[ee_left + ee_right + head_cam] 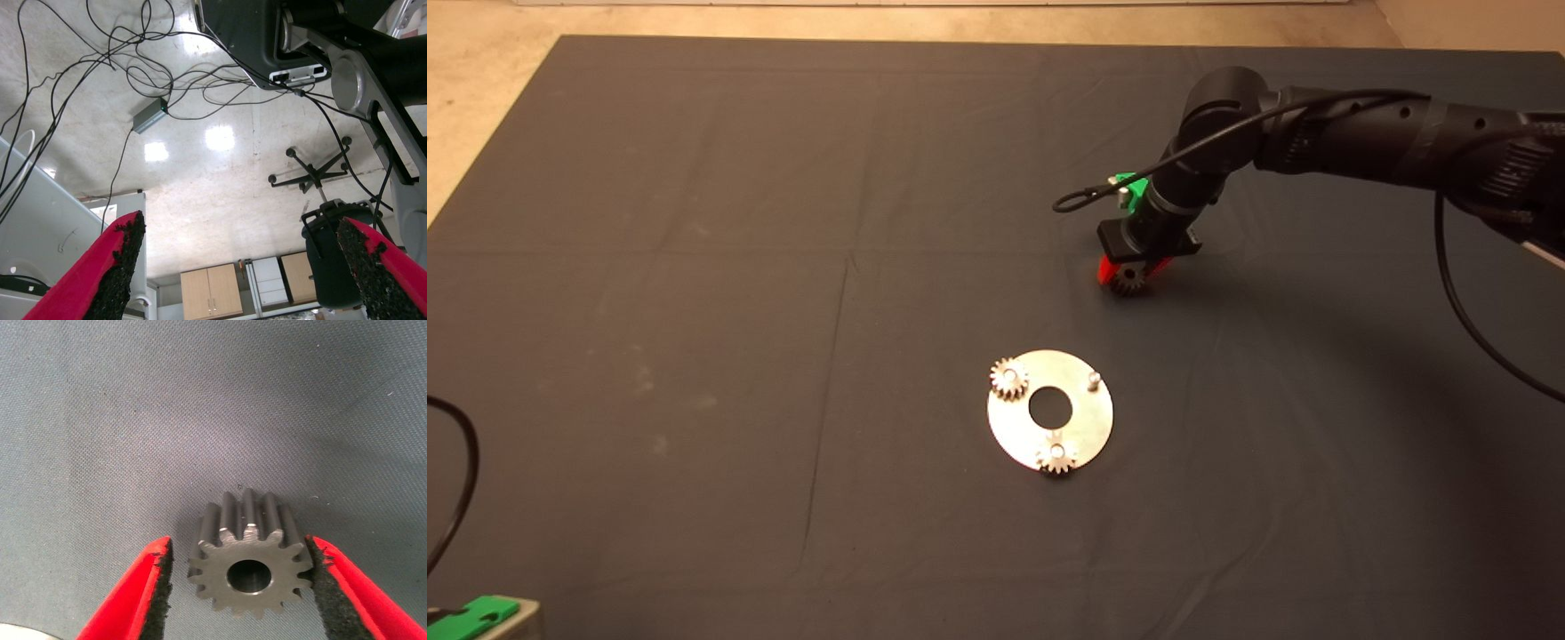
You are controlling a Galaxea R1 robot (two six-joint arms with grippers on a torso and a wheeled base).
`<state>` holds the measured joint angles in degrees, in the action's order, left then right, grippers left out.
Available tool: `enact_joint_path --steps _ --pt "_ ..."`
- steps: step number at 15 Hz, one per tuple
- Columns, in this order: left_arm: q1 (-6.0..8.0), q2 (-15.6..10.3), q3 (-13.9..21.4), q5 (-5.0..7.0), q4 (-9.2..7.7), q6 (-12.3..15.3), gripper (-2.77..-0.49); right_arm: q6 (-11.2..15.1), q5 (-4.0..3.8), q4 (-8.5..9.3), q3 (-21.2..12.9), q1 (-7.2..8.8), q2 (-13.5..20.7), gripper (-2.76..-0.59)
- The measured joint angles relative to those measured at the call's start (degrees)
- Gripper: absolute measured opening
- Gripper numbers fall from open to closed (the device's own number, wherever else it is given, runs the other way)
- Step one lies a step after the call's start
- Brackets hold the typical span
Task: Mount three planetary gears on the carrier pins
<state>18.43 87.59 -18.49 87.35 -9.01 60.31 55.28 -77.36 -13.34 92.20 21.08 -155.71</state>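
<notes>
A shiny round carrier disc with a large centre hole lies on the dark mat. Two small planetary gears sit on two of its pins, one at the far left and one at the near edge. The third carrier pin, at the far right, is bare. The third gear lies flat on the mat beyond and to the right of the disc. My right gripper is down over it. In the right wrist view the gear sits between the open gripper's pads, one touching its teeth, the other slightly apart.
My left gripper is parked at the mat's lower left edge; in its wrist view the left gripper is open over a floor with cables and a chair. The right arm's loose black cable hangs beside its wrist. The mat has creases.
</notes>
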Motion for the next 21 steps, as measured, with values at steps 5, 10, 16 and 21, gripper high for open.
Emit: enact_joint_path --steps 5,10,16,21 --pt "0.02 -6.2 0.0 0.00 0.02 -5.2 -1.22 0.0 -0.20 -0.02 0.0 0.00 0.0 -2.13" --pt "0.02 -11.3 0.0 0.02 0.02 -9.1 -1.22 0.0 -0.43 -0.02 0.0 -0.02 0.0 -2.21" --pt "0.02 -12.4 0.0 0.00 0.01 -10.2 -1.22 0.0 -1.28 -0.02 -0.2 -0.07 0.0 -2.24" --pt "0.02 -11.2 0.0 0.00 0.00 -10.1 -1.22 0.1 -3.70 0.01 -4.0 -0.30 0.0 -2.29"
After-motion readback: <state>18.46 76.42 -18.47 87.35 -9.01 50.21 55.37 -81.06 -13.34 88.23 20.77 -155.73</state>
